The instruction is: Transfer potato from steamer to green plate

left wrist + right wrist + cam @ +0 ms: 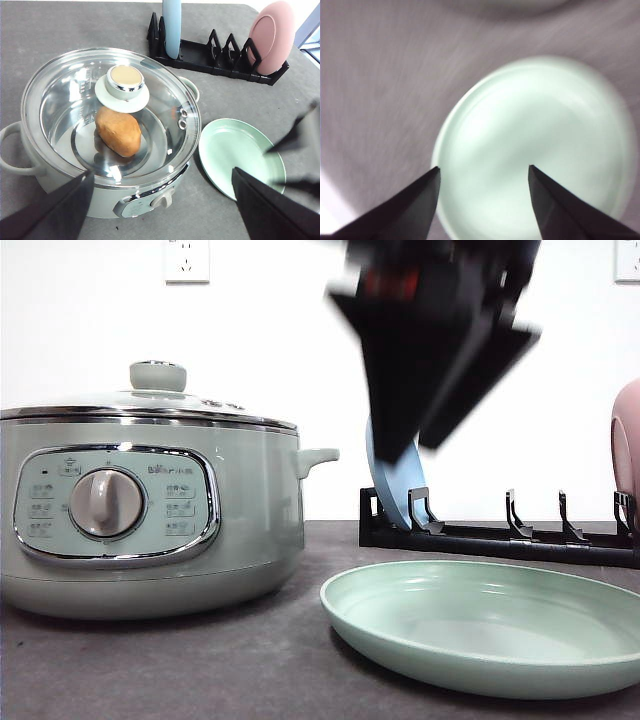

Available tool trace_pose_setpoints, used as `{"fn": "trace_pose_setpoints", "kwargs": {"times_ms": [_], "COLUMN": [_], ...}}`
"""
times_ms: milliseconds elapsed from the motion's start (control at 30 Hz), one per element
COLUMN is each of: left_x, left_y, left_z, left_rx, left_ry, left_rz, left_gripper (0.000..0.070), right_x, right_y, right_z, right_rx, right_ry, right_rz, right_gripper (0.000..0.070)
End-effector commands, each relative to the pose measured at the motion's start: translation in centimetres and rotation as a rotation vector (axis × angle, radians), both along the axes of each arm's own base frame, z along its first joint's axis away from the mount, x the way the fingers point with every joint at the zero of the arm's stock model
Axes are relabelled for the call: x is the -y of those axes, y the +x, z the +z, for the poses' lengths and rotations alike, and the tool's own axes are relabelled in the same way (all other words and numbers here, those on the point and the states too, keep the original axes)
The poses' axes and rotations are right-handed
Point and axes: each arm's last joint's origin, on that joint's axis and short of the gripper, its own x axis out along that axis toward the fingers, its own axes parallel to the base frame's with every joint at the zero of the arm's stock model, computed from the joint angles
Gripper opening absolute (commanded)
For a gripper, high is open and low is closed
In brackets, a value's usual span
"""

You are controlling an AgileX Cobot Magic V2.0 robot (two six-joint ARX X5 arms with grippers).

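the potato [118,131] lies inside the steamer [107,135] under its closed glass lid [110,110]. the left gripper [162,192] hovers above the steamer, jaws released and holding nothing. the right gripper [484,172] (blurred) hangs over the bare green plate [535,150], jaws likewise spread apart.

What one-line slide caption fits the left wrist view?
Potato sits under the steamer glass lid; empty green plate waits beside it.
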Motion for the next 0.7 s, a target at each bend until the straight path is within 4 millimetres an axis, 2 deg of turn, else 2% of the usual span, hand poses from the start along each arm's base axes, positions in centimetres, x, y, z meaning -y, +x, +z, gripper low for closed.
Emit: {"fn": "trace_pose_setpoints", "kwargs": {"times_ms": [0,133,333,500,667], "left_x": [0.0,0.0,0.0,0.0,0.0], "left_y": [-0.1,-0.1,-0.1,-0.1,-0.1], "left_z": [0.8,0.8,0.8,0.8,0.8], "left_rx": [0.03,0.03,0.03,0.03,0.03], "left_ry": [-0.004,-0.004,-0.004,-0.004,-0.004], "left_rz": [-0.006,-0.006,-0.006,-0.006,-0.006], "left_gripper": [0.056,0.056,0.056,0.056,0.056], "right_x": [0.3,2.3,5.0,6.4,6.8], "right_y": [0.1,0.3,0.3,0.4,0.5], "right_z": [1.6,4.9,8.5,9.6,9.8], "right_rx": [0.031,0.07,0.048,-0.021,-0.086], "right_ry": [0.058,0.219,0.476,0.631,0.693], "right_rz": [0.005,-0.008,0.049,0.143,0.201], "right_gripper": [0.0352,0.0351,0.0351,0.0351,0.0351]}}
